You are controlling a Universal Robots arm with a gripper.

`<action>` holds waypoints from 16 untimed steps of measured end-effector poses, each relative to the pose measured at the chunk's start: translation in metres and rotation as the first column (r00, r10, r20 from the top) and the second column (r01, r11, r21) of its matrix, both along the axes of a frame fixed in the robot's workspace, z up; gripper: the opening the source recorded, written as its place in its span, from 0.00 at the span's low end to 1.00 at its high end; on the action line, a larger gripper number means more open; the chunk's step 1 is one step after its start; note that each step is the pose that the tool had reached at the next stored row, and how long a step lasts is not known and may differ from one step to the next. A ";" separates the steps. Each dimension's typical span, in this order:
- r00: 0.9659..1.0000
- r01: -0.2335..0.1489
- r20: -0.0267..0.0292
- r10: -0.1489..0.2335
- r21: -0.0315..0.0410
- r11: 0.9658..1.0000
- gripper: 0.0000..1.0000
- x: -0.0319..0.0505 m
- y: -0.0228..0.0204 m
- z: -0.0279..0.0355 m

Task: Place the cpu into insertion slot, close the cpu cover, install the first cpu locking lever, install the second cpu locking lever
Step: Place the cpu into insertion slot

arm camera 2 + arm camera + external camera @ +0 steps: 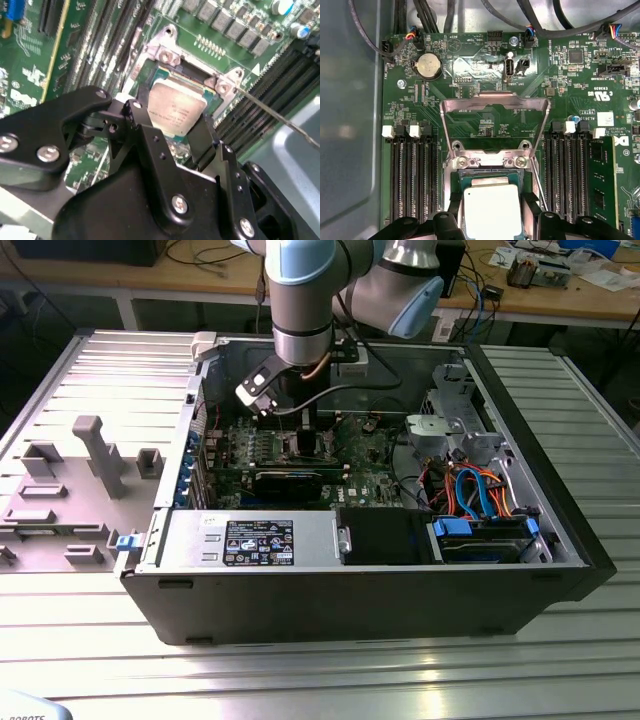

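The pincer [492, 212] is clamped on the cpu [491, 207], its black fingers [456, 207] pressed against two opposite edges of the silver chip. Directly under the pincer lies the insertion slot [485, 174]; the cpu sits over it (whether it is fully seated cannot be told). In the second wrist view the pincer [172, 120] holds the cpu [175, 107] the same way. Just beyond the fingertips the cpu cover [495, 102] stands swung open over the green motherboard [470, 75], and a thin wire locking lever [538, 186] runs beside the slot. Memory slots [415, 175] flank the pincer. In the exterior view the pincer [305, 432] reaches down into an open computer case [350, 600] on the ribbed desk [400, 680].
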State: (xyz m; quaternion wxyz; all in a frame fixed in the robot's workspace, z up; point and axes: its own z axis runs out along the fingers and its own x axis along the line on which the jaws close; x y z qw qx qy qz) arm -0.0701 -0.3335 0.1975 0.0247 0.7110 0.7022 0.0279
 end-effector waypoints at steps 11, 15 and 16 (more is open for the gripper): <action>0.999 0.049 -0.001 -0.049 -0.001 0.999 0.55 0.0006 -0.0002 0.0016; 0.999 0.049 -0.001 -0.049 -0.001 0.999 0.55 0.0013 -0.0002 0.0008; 0.999 0.049 -0.001 -0.049 -0.001 0.999 0.55 0.0014 -0.0002 0.0005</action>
